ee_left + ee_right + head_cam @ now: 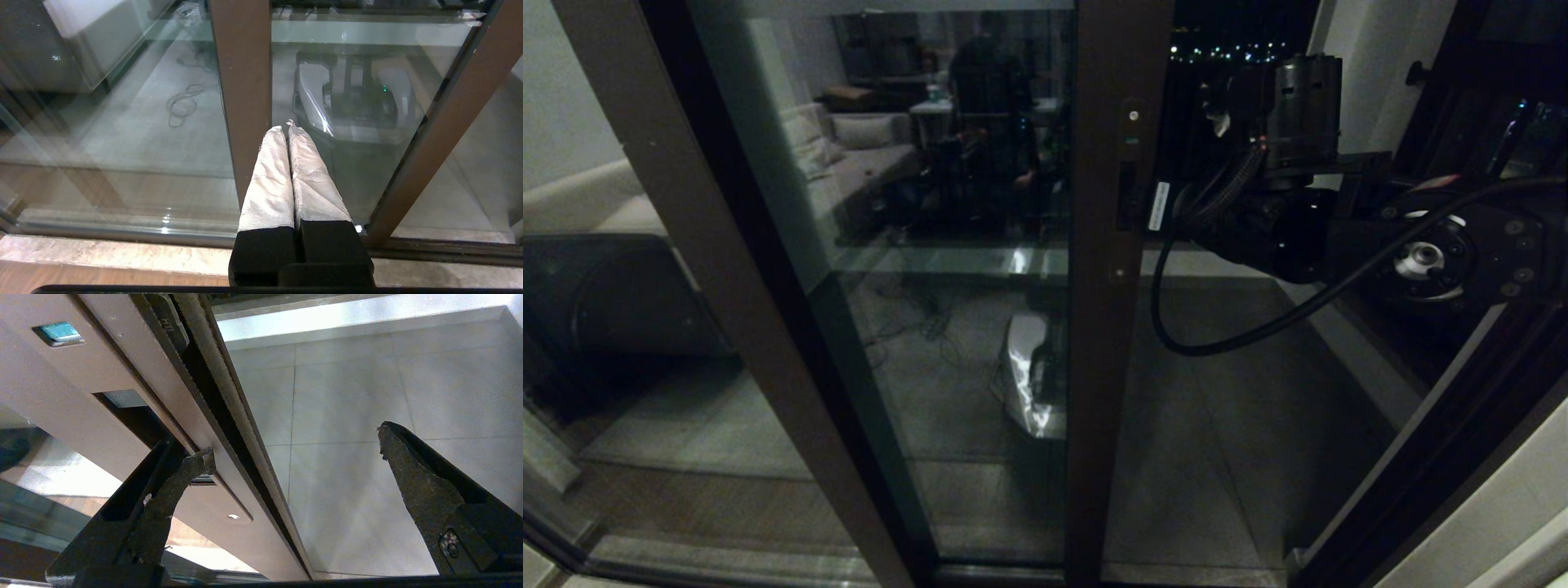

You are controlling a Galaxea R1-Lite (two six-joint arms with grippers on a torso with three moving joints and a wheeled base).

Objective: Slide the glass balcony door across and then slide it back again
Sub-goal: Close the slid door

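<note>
The glass balcony door (964,269) stands partly slid, its dark brown stile (1112,343) upright in mid view with open balcony floor to its right. The black slot handle (1128,196) sits in the stile. My right arm (1282,220) reaches in from the right at handle height. My right gripper (294,443) is open and straddles the stile's edge (229,428): one fingertip (200,461) is hooked in the handle recess (135,420), the other finger (412,477) hangs over the tiles. My left gripper (286,128) is shut on nothing, low down, pointing at the glass beside a brown post (245,81).
Grey balcony tiles (1217,425) lie beyond the gap. A white wall and dark frame (1462,457) bound the opening on the right. A slanted brown frame with fixed glass (694,245) stands left. The floor track and stone sill (122,253) run below the left gripper.
</note>
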